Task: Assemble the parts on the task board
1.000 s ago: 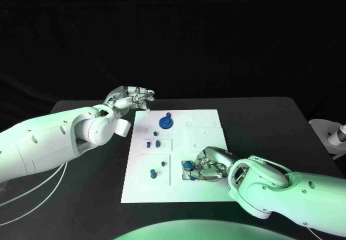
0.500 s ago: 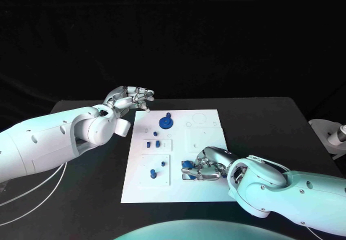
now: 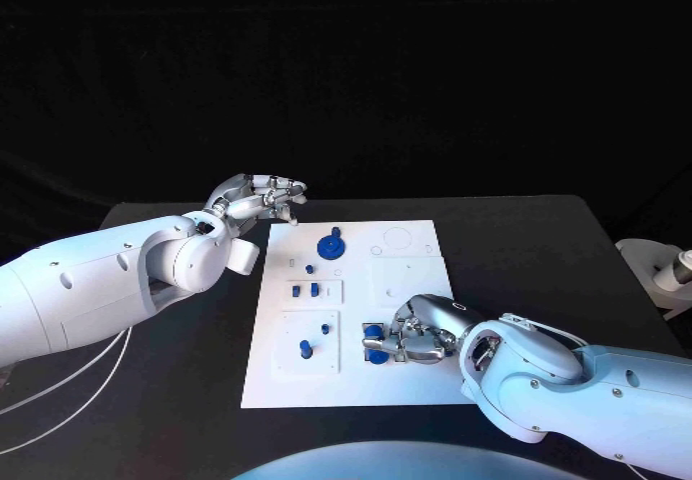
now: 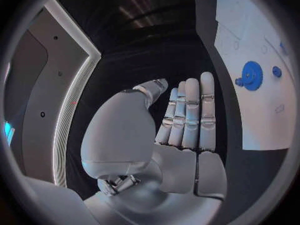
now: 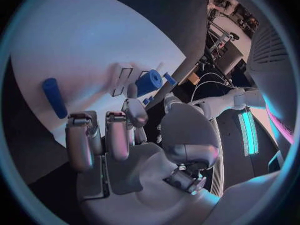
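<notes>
The white task board [image 3: 411, 262] lies mid-table. My right hand [image 3: 414, 336] hovers over its near right part, fingers curled down. A short blue cylinder [image 3: 372, 329] sits at its fingertips, and in the right wrist view this cylinder [image 5: 149, 82] appears pinched between thumb and a finger. A finger partly covers the cylinder. A blue peg [image 5: 54, 97] lies loose on the board [image 5: 75, 45]. My left hand [image 3: 264, 197] hovers off the board's far left corner, and this hand [image 4: 178, 120] holds nothing, fingers straight.
A blue gear [image 3: 333, 244] stands at the board's far end, also seen as the gear [image 4: 251, 75] from the left wrist. Four blue pegs [image 3: 304, 289] sit in the board's left panels. Black table [image 3: 534, 250] surrounds the board.
My right hand has shifted a little over the board, and the blue piece at its fingertips now shows more fully. The left arm has not moved.
</notes>
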Controlling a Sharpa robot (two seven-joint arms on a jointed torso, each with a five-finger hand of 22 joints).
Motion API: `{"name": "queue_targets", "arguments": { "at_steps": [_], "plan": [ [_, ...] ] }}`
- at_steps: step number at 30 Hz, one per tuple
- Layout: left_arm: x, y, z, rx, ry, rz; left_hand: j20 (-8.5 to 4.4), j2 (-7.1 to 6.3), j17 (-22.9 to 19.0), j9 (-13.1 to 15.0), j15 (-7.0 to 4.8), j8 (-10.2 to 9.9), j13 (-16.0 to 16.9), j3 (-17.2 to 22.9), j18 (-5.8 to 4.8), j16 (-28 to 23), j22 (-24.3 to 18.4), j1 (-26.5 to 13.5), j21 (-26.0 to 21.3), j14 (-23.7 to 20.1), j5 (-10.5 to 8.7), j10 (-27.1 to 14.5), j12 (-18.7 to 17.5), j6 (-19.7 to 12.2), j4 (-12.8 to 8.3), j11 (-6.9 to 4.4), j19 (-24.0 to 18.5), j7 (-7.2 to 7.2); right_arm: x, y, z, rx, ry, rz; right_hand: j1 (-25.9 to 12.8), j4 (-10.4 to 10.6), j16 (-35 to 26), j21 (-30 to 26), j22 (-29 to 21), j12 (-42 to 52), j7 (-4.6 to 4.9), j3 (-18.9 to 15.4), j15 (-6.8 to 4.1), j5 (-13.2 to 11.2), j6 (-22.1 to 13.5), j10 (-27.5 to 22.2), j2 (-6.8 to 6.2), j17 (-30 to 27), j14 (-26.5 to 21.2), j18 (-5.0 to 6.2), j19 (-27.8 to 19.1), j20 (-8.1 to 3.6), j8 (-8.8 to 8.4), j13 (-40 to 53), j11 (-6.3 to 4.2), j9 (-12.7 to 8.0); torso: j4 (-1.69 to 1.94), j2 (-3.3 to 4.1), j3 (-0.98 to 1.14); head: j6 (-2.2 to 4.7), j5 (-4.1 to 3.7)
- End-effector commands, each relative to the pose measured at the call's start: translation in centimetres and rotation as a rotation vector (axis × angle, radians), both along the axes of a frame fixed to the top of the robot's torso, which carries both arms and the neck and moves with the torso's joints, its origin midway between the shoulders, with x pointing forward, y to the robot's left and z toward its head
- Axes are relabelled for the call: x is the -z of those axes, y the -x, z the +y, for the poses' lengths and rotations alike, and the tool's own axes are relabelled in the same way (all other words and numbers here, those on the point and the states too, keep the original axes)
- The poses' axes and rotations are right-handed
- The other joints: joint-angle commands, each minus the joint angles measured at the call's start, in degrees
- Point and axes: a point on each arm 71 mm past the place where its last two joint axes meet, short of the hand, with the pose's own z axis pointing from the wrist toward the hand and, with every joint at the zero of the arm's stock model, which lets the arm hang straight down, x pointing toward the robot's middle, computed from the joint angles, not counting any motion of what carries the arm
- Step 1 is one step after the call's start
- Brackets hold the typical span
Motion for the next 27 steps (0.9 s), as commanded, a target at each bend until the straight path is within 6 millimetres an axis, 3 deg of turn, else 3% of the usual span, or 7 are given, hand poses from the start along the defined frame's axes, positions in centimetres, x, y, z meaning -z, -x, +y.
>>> {"name": "queue_targets", "arguments": {
  "at_steps": [1,8,9,10,15,27],
  "plan": [
    [-0.1,0.0,-0.1,0.011,0.013,-0.003,0.35,-0.04,-0.05,-0.07,0.20,-0.29,0.10,0.12,0.70,0.36,-0.09,-0.62,-0.28,-0.18,0.23,-0.47,0.18,-0.30,0.38,0.08,0.08,0.03,-0.3,0.3,0.0,-0.029,0.000,-0.016,0.87,0.01,0.39,0.42,14.55,0.29,-0.17,-0.66,-0.27,0.64,-0.32,0.54,0.72,2.77,3.94,-0.41,5.37,-0.22,0.41,0.21,-0.09,0.09,-0.04,-0.01,0.01,0.01,-0.01],
    [-0.1,0.0,0.0,0.009,0.010,0.001,0.36,-0.02,-0.06,-0.07,0.20,-0.28,0.10,0.11,0.71,0.39,-0.12,-0.62,-0.34,-0.18,0.24,-0.49,0.21,-0.30,0.44,0.07,0.10,0.01,-0.5,0.7,-0.3,-0.051,0.007,0.002,4.36,-0.06,0.57,0.71,14.63,0.28,-0.24,-2.03,-0.34,2.80,-0.35,0.72,1.90,3.22,4.01,-0.48,5.47,-0.25,0.60,0.60,-0.12,0.02,0.00,0.01,0.02,-0.01,0.00],
    [-0.1,0.0,0.0,0.008,0.010,0.002,0.36,-0.02,-0.06,-0.07,0.20,-0.28,0.10,0.11,0.71,0.39,-0.12,-0.62,-0.34,-0.18,0.24,-0.49,0.21,-0.30,0.44,0.07,0.10,0.01,-0.4,0.7,-0.4,-0.056,0.010,0.006,6.03,-0.09,0.60,0.66,14.62,0.28,-0.24,-2.02,-0.30,3.55,-0.36,0.76,2.01,3.29,4.02,-0.46,5.45,-0.30,0.63,0.69,-0.17,0.00,0.04,0.04,0.03,-0.01,-0.04],
    [-0.1,0.0,0.0,0.008,0.010,0.002,0.36,-0.02,-0.06,-0.07,0.20,-0.28,0.10,0.11,0.71,0.39,-0.12,-0.62,-0.34,-0.18,0.24,-0.49,0.21,-0.30,0.44,0.07,0.10,0.01,-0.4,0.7,-0.4,-0.061,0.012,0.010,10.77,-1.23,0.74,0.68,14.62,0.23,-0.33,-1.21,-0.35,6.01,-0.50,0.80,2.18,3.70,4.08,-0.47,5.46,-0.33,0.60,0.81,-0.22,-0.08,0.03,0.04,0.05,-0.03,-0.05],
    [0.0,0.0,0.2,0.006,0.008,0.004,0.36,-0.02,-0.06,-0.07,0.20,-0.28,0.10,0.11,0.71,0.39,-0.12,-0.62,-0.34,-0.18,0.24,-0.49,0.21,-0.30,0.44,0.07,0.10,0.01,-0.4,0.9,-0.6,-0.076,0.016,0.020,16.14,-0.41,1.05,0.95,14.70,0.25,-0.34,-1.47,-0.40,6.44,-0.51,0.99,2.11,4.55,4.21,-0.53,5.55,-0.35,0.50,1.18,-0.26,-0.38,0.02,0.04,0.07,-0.06,-0.02],
    [0.0,0.1,0.2,0.006,0.007,0.004,0.36,0.03,-0.07,-0.07,0.18,-0.27,0.12,0.16,0.72,0.41,-0.16,-0.52,-0.41,-0.19,0.27,-0.50,0.25,-0.29,0.44,0.03,0.13,-0.03,0.1,0.2,-1.1,-0.057,0.040,0.016,17.92,-0.27,1.21,1.41,14.83,0.47,-0.36,-1.14,-0.41,6.46,-0.42,1.17,2.85,5.03,4.29,-0.62,5.71,-0.36,0.41,1.49,-0.29,-0.59,0.09,0.06,0.00,-0.16,-0.01]
  ]
}}
